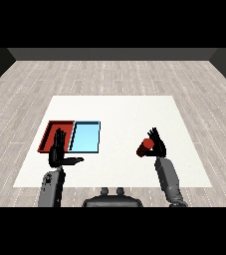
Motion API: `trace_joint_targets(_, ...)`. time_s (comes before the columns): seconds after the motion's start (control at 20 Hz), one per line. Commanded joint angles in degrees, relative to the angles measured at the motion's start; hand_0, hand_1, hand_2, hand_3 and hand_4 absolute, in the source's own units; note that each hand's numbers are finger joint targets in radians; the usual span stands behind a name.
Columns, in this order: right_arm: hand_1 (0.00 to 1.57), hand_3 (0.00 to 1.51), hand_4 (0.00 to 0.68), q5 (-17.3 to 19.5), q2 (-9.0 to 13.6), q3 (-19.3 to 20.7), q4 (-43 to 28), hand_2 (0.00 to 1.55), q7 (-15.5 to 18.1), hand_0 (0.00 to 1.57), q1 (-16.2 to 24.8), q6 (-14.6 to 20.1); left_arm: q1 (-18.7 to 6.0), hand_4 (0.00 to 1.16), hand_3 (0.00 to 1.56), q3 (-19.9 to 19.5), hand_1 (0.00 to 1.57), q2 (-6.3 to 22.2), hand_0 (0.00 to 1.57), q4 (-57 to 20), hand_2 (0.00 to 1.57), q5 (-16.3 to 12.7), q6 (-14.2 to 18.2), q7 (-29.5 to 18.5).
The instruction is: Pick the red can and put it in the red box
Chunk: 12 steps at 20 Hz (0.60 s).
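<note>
Head view: the white table (114,114) fills the middle of the frame, with grey plank floor (114,74) around it and a dark wall along the top. Two trays lie side by side at centre left, edges touching: one red tray (51,130) on the outside and one blue tray (87,137) just to its right. One red can (147,144) shows at centre right, well apart from both trays, with bare tabletop between them. The right hand (158,145) is at the can, open on its right side, fingers pointing up the frame, so that most of the can shows; whether the can rests on the table or is lifted off it cannot be told from this view. The right forearm (168,179) runs up from the lower right of the frame to that hand. The left hand (58,152) sits at lower left, in front of the red tray's near right corner and covering part of it; its fingers point straight up the frame, its thumb sticks out to the right toward the blue tray, and it holds nothing. The left forearm (52,187) rises from the lower left. Nothing lies inside either tray as far as can be seen. Counted: two trays, one can, two hands.
</note>
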State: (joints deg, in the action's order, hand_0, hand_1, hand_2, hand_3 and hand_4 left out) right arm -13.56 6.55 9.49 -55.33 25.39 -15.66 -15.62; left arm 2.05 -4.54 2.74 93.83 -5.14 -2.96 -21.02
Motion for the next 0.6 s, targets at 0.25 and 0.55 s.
trace_joint_targets(0.25, 0.0, 0.0, 0.0, 0.76, 0.05, -0.85, 3.29, 0.0, 1.42, 0.0, -0.31, 0.14, -0.15, 0.0, 0.0, -0.5, 0.0, -0.05, 0.0, -2.3, 0.0, 0.46, 0.04, -1.72)
trace_joint_targets(0.55, 0.0, 0.0, 0.0, 2.18, -0.99, -1.12, 7.31, 0.0, 2.67, 0.0, -3.27, 2.68, -5.22, 0.0, 0.0, -1.89, 0.0, 1.06, 0.0, -2.41, 0.0, -0.31, 1.3, 1.72)
